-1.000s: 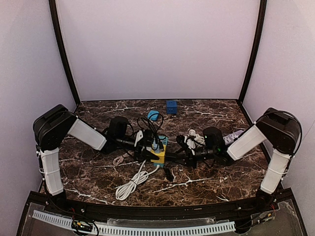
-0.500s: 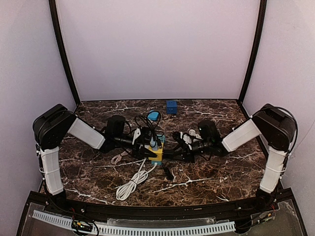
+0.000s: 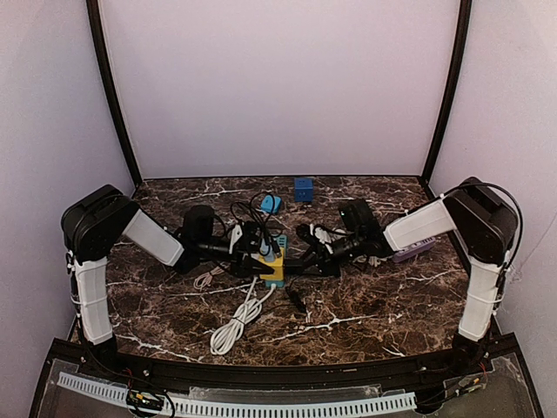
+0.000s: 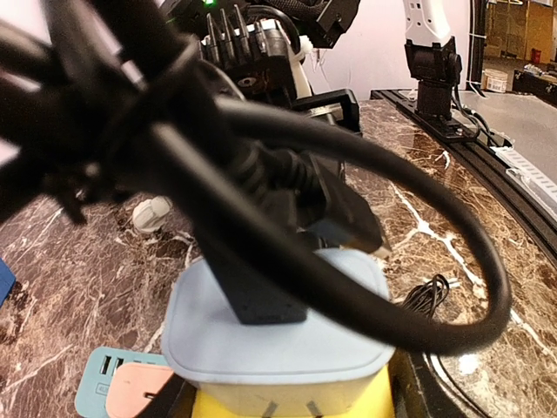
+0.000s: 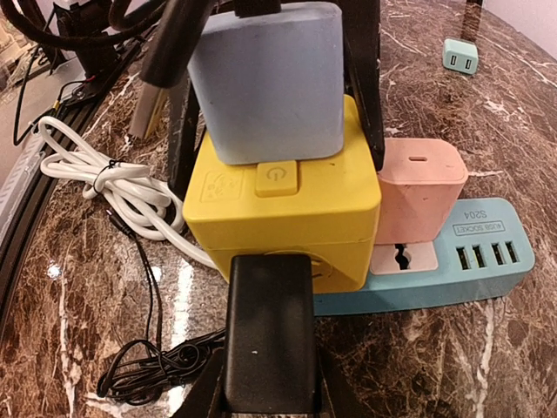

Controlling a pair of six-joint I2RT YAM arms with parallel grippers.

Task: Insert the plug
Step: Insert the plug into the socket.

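A black plug (image 5: 270, 340) sits between the fingers of my right gripper (image 5: 270, 387), which is shut on it. Its front end touches the round socket on the side of the yellow socket cube (image 5: 287, 209). A pale blue adapter (image 5: 265, 78) is plugged into the top of the cube. My left gripper (image 4: 291, 396) is shut on the cube, with one finger on each side (image 5: 370, 113). In the top view both grippers meet at the cube (image 3: 274, 270) in the middle of the table, left gripper (image 3: 259, 258) and right gripper (image 3: 305, 261).
The cube stands by a teal power strip (image 5: 470, 261) holding a pink charger (image 5: 422, 192). A coiled white cable (image 3: 235, 322) and a thin black cable (image 5: 148, 374) lie near the front. Thick black cables (image 4: 261, 174) loop over the adapter. A blue block (image 3: 303, 189) stands at the back, a purple strip (image 3: 409, 252) at the right.
My right arm has swung left and away from the near edge, bringing the black plug up to the cube's side. The cube and left gripper shifted slightly back.
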